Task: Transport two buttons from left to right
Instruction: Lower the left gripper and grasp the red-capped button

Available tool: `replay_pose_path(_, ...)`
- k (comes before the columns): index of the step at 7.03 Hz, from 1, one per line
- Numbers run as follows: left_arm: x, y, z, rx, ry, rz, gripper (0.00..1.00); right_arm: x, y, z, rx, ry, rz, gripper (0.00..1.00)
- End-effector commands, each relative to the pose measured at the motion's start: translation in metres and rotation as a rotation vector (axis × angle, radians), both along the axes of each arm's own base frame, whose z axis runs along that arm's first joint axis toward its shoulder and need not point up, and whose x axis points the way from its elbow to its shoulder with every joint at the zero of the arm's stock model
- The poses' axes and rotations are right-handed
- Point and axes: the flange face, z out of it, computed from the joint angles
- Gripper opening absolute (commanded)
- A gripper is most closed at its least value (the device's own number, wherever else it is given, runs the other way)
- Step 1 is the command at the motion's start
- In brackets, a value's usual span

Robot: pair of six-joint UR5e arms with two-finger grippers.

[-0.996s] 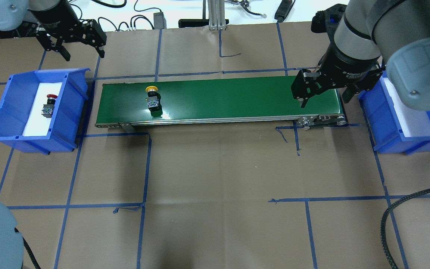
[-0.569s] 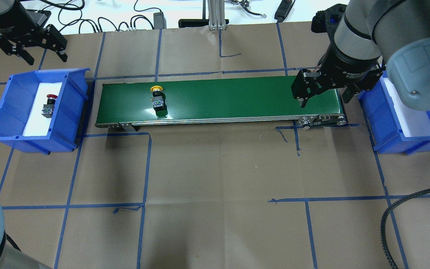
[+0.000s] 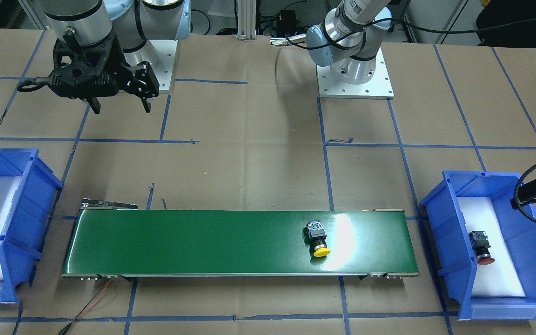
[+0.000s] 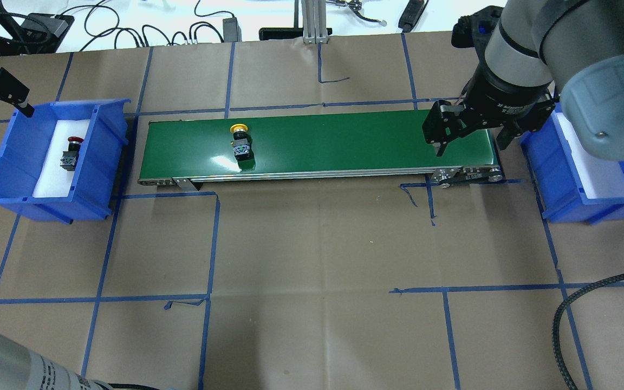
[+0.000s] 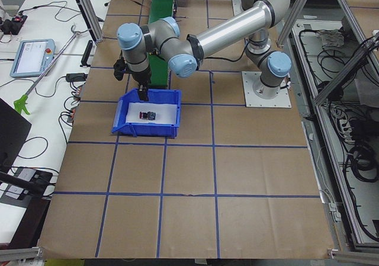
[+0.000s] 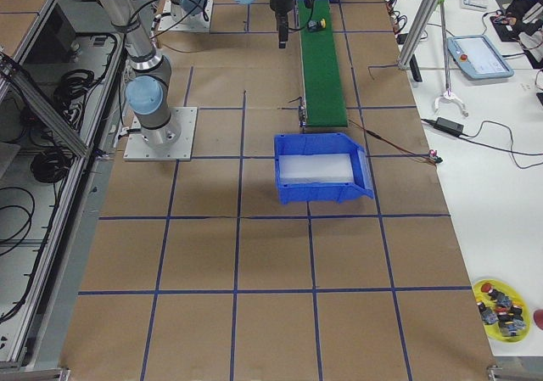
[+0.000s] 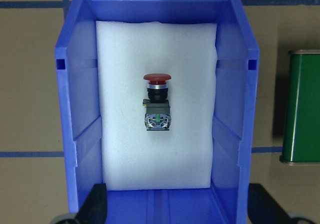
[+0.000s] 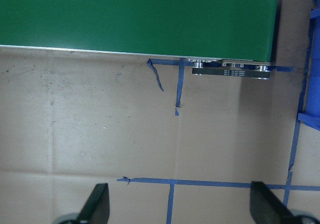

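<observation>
In the blue plastic bin [image 7: 80, 84] at left lies the red-capped push-button [image 7: 156, 104], beneath the wide-spread left tool [image 7: 177, 205]. The yellow-capped push-button [image 4: 240, 142] lies on the green conveyor belt [image 4: 344, 141], the right tool [image 4: 470, 145] hanging wide over the bare table beside it. Red pick seems next: lower and close around it.

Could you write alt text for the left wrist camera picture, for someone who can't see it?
A red-capped button lies sideways on white foam in a blue bin, seen from above. The end of a green conveyor belt shows at right; the open left gripper frames the bottom corners.
</observation>
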Motion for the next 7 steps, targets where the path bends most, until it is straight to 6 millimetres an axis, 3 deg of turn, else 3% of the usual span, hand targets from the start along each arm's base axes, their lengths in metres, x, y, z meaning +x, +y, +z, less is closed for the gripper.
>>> replay_pose_path(1,0.007,-0.012,-0.029,0.001,0.005,-0.004,1.00,0.000,0.000,0.000,0.000,0.000,0.000,1.00)
replay_pose_path(3,0.011,-0.029,-0.085,-0.016,-0.004,-0.012,0.99,0.000,0.000,-0.001,0.002,0.000,0.000,1.00)
replay_pose_path(4,0.008,-0.024,-0.110,-0.026,-0.011,-0.013,0.99,0.000,0.000,0.000,0.000,0.000,0.000,1.00)
replay_pose_path(7,-0.002,-0.005,-0.154,-0.029,-0.018,-0.012,0.99,0.000,0.000,0.000,0.000,0.000,0.000,1.00)
